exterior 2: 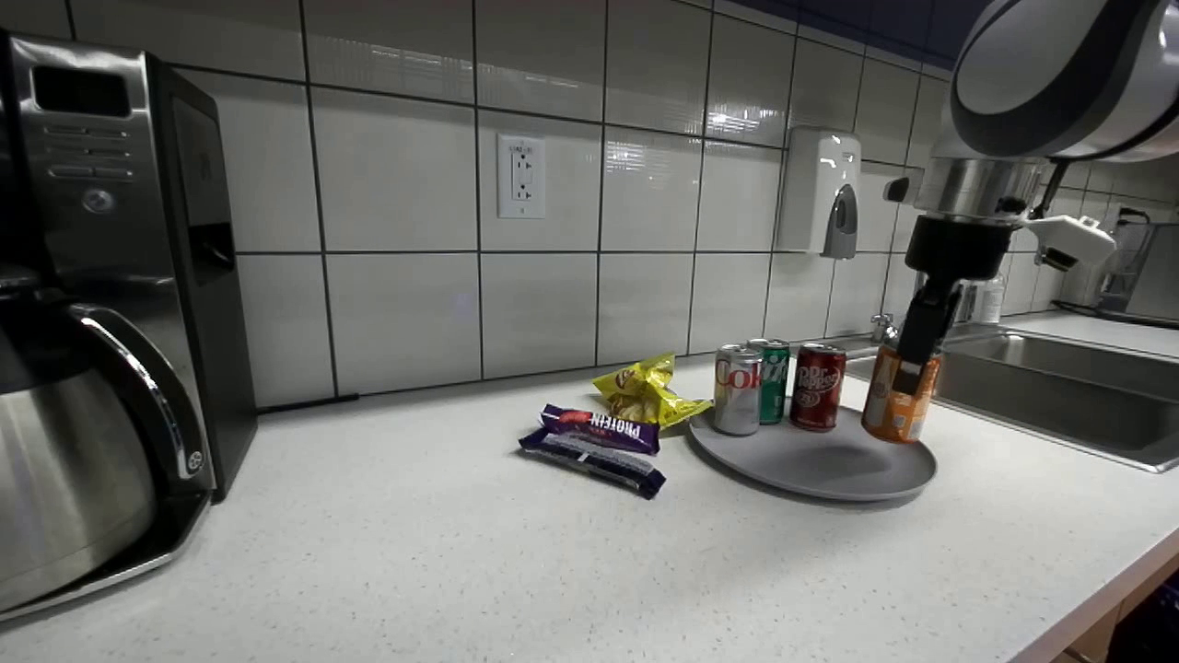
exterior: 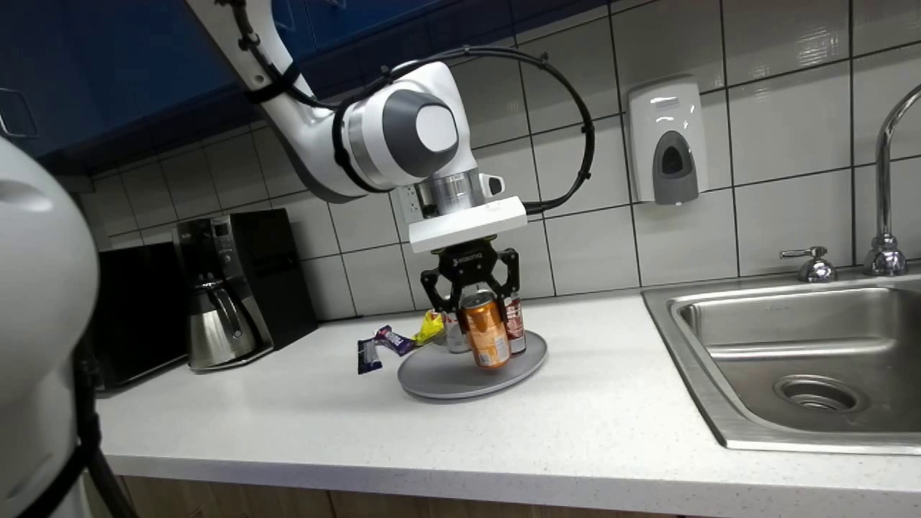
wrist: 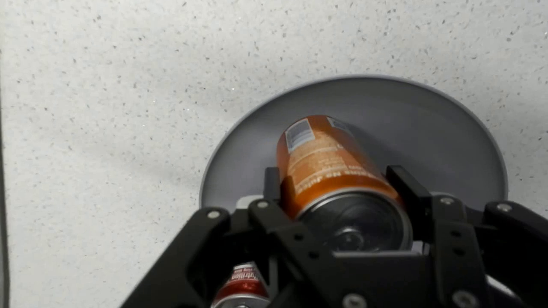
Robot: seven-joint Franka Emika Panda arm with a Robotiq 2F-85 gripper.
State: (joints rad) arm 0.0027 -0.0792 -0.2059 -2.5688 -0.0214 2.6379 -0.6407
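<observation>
Wrist view had the hand (wrist: 333, 171) clamped on an orange can (wrist: 321, 158), kinda tilted over the gray plate (wrist: 432, 132), no telling whether they touched. In an exterior view a silver can (exterior 2: 737, 396), green can (exterior 2: 776, 379) and red can (exterior 2: 818, 391) stood on the plate, with a yellow bag (exterior 2: 640, 396) near it on the desk (exterior 2: 368, 552).

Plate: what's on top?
On the plate, an exterior view shows a silver can, a green can and a red can. The gripper holds an orange can tilted over it; whether they touch is unclear. The surface under the standing cans is covered.
</observation>
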